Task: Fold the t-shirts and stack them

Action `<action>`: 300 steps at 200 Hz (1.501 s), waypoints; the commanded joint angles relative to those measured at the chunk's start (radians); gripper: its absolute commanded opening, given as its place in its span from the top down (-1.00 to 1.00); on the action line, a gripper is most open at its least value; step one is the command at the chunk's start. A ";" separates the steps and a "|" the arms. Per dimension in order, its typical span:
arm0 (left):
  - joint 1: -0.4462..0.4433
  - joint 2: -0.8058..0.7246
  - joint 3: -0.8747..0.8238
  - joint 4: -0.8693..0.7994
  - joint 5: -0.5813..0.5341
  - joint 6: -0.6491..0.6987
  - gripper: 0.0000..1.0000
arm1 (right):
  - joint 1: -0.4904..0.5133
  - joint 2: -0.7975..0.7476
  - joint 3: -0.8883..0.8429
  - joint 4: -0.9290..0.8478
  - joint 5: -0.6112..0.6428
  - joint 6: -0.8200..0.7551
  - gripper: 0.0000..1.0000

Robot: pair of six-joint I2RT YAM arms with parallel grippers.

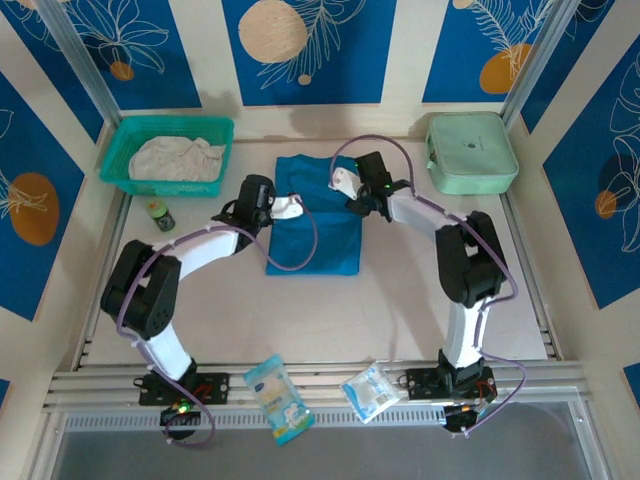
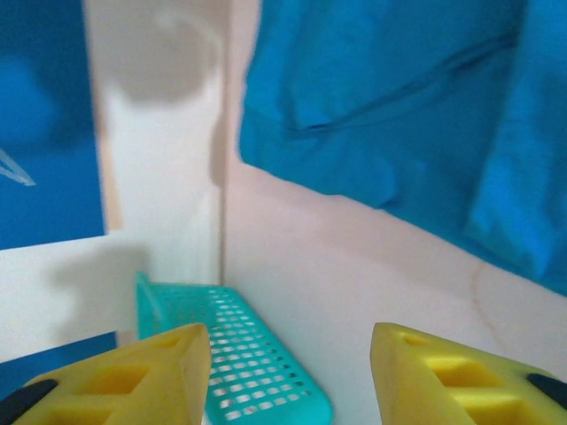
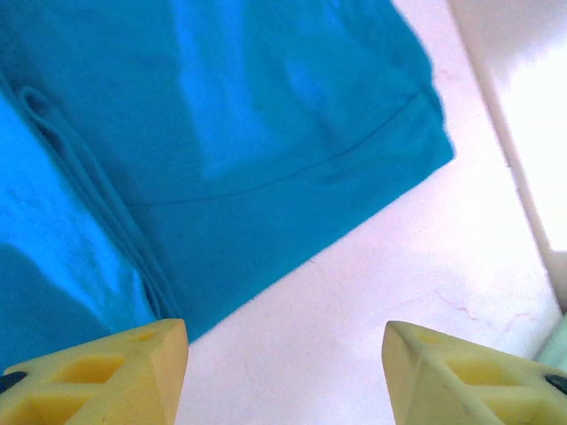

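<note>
The teal-blue t-shirt [image 1: 315, 225] lies folded into a long rectangle in the middle of the table. The off-white t-shirt [image 1: 178, 158] sits crumpled in the teal mesh basket [image 1: 112, 152] at the back left. My left gripper [image 1: 288, 208] hovers at the blue shirt's left edge and my right gripper [image 1: 345, 184] at its upper right edge. In the left wrist view the left gripper [image 2: 291, 372] is open with a corner of the teal basket in view between its fingers, and the blue shirt [image 2: 399, 106] beyond it. In the right wrist view the right gripper [image 3: 285, 372] is open with nothing between its fingers, just off the blue shirt's [image 3: 221, 133] hem.
A mint-green zip case [image 1: 470, 152] stands at the back right. A small bottle [image 1: 160, 215] stands left of the left arm, below the basket [image 2: 248, 354]. Two plastic packets [image 1: 278, 398] [image 1: 370, 392] lie on the front rail between the arm bases.
</note>
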 commanded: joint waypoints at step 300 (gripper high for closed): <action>-0.083 -0.137 -0.150 -0.617 0.405 0.292 -0.27 | 0.157 -0.071 -0.246 -0.399 -0.222 -0.699 -0.21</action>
